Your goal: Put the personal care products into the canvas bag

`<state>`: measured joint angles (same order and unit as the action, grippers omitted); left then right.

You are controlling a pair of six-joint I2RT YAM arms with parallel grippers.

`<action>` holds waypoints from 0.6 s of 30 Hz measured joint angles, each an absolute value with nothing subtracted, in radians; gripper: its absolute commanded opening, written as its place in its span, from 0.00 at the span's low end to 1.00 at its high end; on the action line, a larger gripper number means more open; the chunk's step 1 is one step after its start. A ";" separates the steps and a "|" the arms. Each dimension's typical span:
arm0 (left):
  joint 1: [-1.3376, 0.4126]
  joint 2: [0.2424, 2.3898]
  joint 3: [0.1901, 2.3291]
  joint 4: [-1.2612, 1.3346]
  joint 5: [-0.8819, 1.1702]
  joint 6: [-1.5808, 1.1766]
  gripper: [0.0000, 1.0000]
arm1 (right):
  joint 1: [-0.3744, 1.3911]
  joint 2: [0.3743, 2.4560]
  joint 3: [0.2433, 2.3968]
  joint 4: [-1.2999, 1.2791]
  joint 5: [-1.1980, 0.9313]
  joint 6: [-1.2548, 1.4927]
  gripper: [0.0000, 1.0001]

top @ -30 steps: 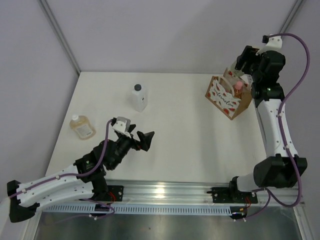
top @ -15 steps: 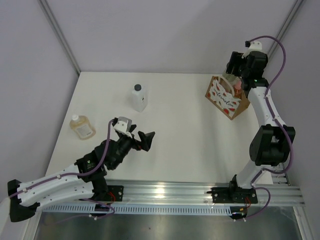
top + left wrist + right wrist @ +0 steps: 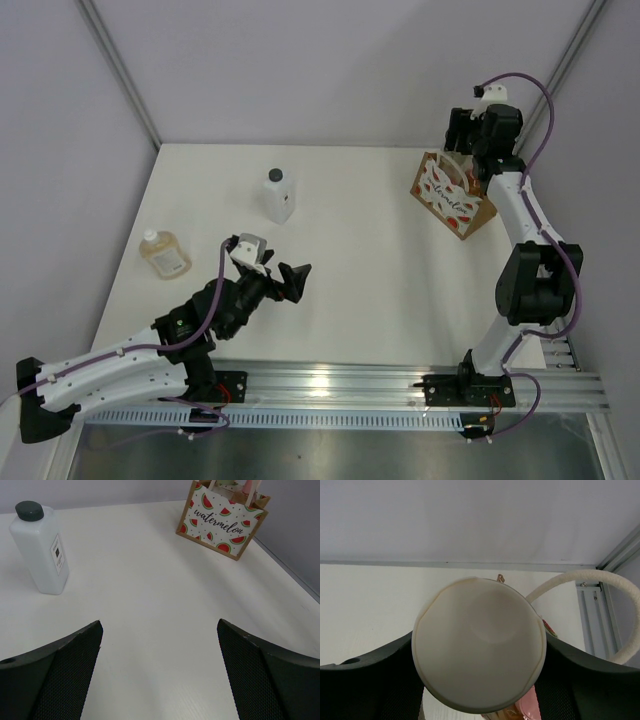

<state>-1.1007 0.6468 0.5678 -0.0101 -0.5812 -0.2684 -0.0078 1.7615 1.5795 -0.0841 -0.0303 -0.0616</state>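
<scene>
My right gripper (image 3: 470, 138) hovers over the canvas bag (image 3: 452, 197) at the far right and is shut on the beige cylinder; its cream cap (image 3: 479, 645) fills the right wrist view between my dark fingers (image 3: 365, 690). A white rope handle (image 3: 592, 573) and a pink cap (image 3: 527, 707) show just under it. The bag also shows in the left wrist view (image 3: 222, 522). The white bottle with black cap (image 3: 279, 195) stands at the table's middle back, also in the left wrist view (image 3: 42, 550). The amber flask (image 3: 165, 253) lies at the left. My left gripper (image 3: 290, 280) is open and empty.
The table's right edge and an aluminium frame rail (image 3: 592, 615) run close beside the bag. The back wall (image 3: 320, 70) stands just behind the bag. My left gripper (image 3: 159, 625) hangs over bare white table (image 3: 150, 590).
My right gripper has swung left and lower from beside the bag to above its opening, still holding the cylinder. The left arm has barely moved.
</scene>
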 measured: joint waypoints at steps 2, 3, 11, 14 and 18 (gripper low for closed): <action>-1.101 0.645 0.568 -0.010 -0.581 -0.268 0.99 | -0.003 1.768 1.579 -0.078 -0.026 -0.070 0.00; -1.101 0.645 0.568 -0.010 -0.581 -0.268 0.99 | 0.006 1.774 1.579 -0.076 -0.023 -0.074 0.00; -1.101 0.639 0.568 -0.010 -0.581 -0.268 0.99 | 0.022 1.820 1.568 -0.080 0.024 -0.084 0.00; -1.101 0.639 0.568 -0.010 -0.581 -0.268 0.99 | 0.022 1.824 1.557 -0.081 0.036 -0.088 0.00; -1.101 0.638 0.568 -0.010 -0.581 -0.268 0.99 | 0.021 1.824 1.539 -0.081 0.041 -0.087 0.00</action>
<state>-1.1007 0.6384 0.5678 -0.0101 -0.5808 -0.2684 0.0208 1.8236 1.5387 -0.0811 0.0410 -0.0872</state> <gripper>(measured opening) 0.993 0.734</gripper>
